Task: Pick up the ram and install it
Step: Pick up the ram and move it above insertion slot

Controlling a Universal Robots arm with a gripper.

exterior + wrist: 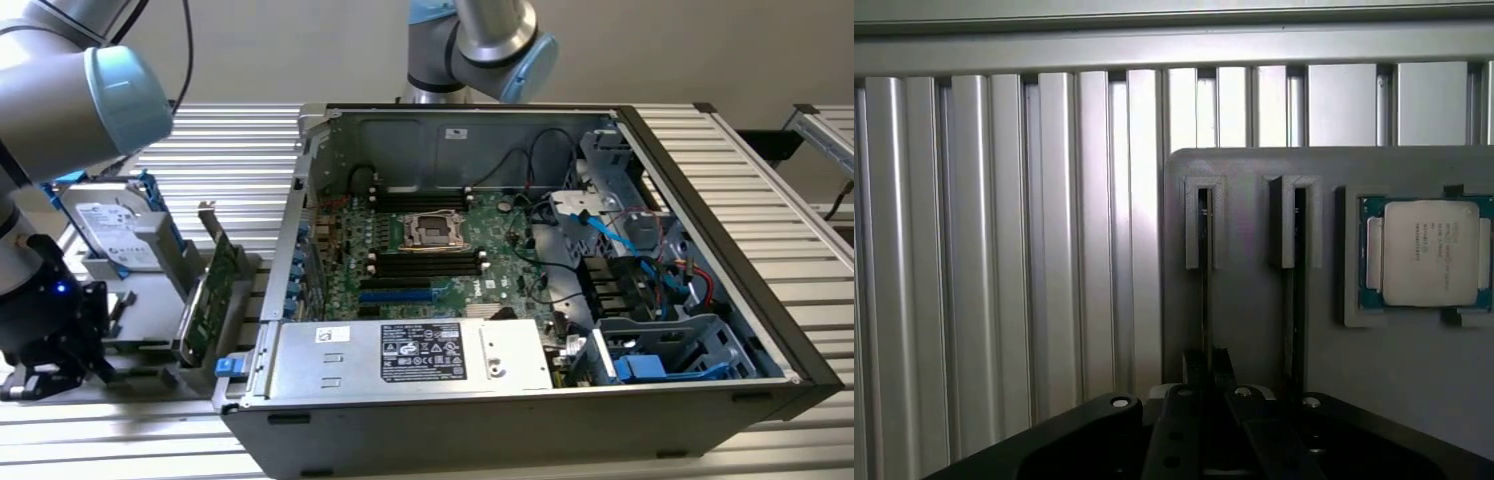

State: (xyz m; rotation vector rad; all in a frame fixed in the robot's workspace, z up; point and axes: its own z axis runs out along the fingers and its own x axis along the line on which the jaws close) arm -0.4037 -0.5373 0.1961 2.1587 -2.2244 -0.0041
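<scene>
The ram (1204,280) stands edge-on as a thin dark line in one slot of a grey holder (1244,330). Its near end runs straight in between my gripper's (1207,372) two black fingers, which stand narrowly closed on it. In the exterior view my gripper (56,372) hangs low over the holder at that view's left, beside the open computer case (534,250). The motherboard's (400,250) black memory slots (420,262) lie beside the processor socket.
A silver processor chip (1424,255) rests in the holder's pocket, past a second slot (1292,270). A tall green expansion card (214,290) and a hard drive (114,235) stand between my gripper and the case. Another arm (474,45) rises behind the case. The table is ribbed aluminium.
</scene>
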